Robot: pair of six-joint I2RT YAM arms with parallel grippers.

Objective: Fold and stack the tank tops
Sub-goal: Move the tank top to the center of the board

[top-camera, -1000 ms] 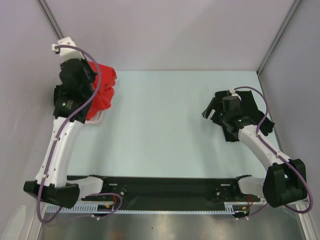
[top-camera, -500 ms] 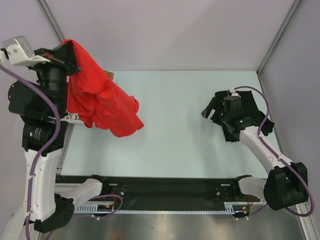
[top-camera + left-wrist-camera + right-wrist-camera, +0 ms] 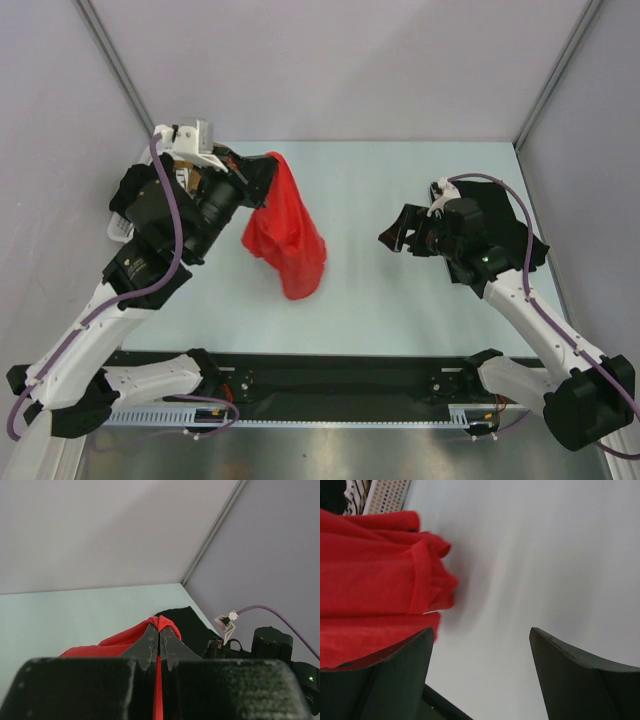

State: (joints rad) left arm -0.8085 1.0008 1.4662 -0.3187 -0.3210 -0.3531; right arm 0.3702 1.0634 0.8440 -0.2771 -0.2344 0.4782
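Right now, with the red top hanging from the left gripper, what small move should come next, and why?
Probably the right gripper eases left to pinch the hanging edge of the red tank top: its jaws stand open and face the cloth, while the left gripper holds it bunched by one point.

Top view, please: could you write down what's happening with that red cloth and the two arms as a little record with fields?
red tank top: hangs bunched from the left pincer, over the left half of the table
left pincer: shut on a fold of the red tank top
right pincer: open, empty, pointing toward the red cloth
black tank top: lying at the table's right side
folded yet: only the black top
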